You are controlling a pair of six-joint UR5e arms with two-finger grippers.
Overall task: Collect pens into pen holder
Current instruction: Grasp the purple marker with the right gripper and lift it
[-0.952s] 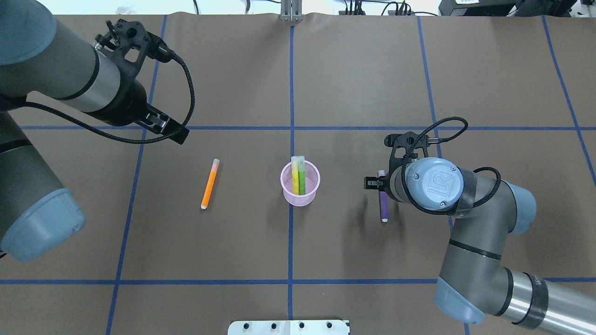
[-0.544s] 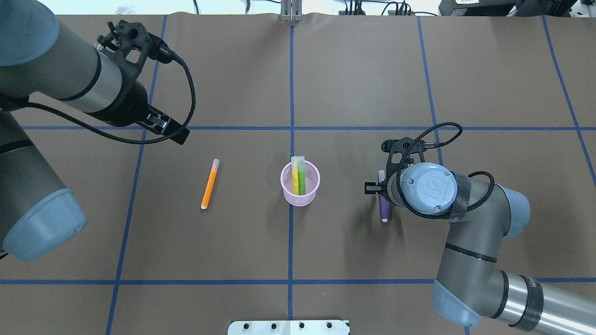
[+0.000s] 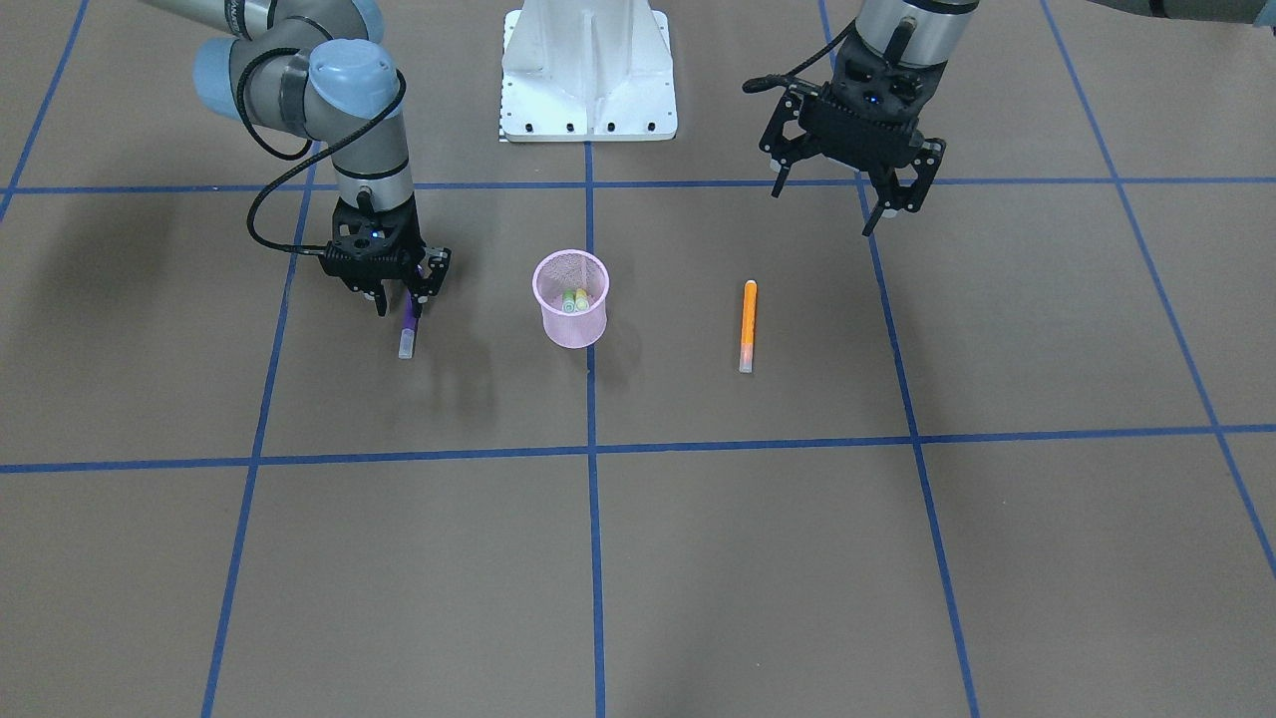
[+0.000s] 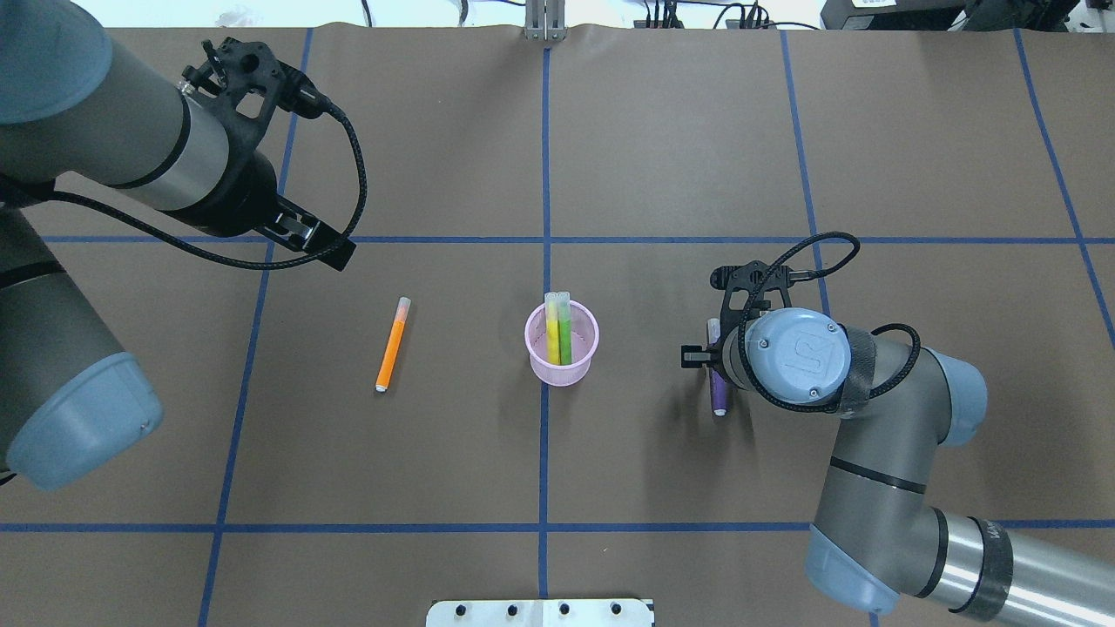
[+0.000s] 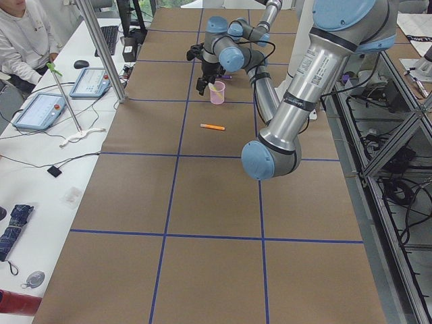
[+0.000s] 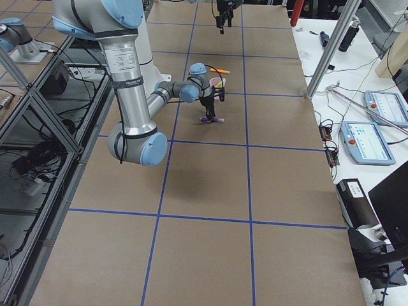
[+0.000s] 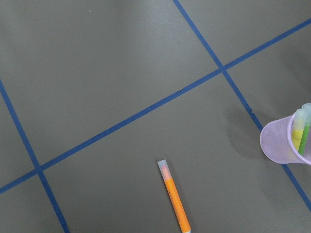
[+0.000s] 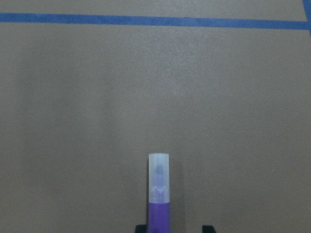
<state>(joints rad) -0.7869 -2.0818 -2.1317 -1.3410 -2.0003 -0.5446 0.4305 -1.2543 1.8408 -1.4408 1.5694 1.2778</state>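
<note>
The pink mesh pen holder [image 4: 562, 373] stands upright at the table's middle, also in the front view [image 3: 573, 324]. A yellowish pen [image 4: 551, 335] and a green pen [image 4: 565, 337] stand in it. The purple pen [image 3: 407, 334] lies flat to its right; it also shows in the overhead view [image 4: 719, 396]. My right gripper [image 3: 399, 297] is open and low over it, fingers on either side of the purple body [image 8: 159, 213]. The orange pen [image 4: 391, 346] lies flat left of the holder. My left gripper [image 3: 842, 199] is open and empty, raised behind the orange pen [image 3: 748, 319].
The white robot base [image 3: 586, 70] is at the table's near edge. Blue tape lines [image 4: 545, 157] grid the brown table cover. Desks with control tablets [image 5: 40, 108] and a seated person run along the far side.
My right wrist has moved a little down and left, bringing the open gripper lower around the purple pen. The pens, the holder and the left arm have barely moved.
</note>
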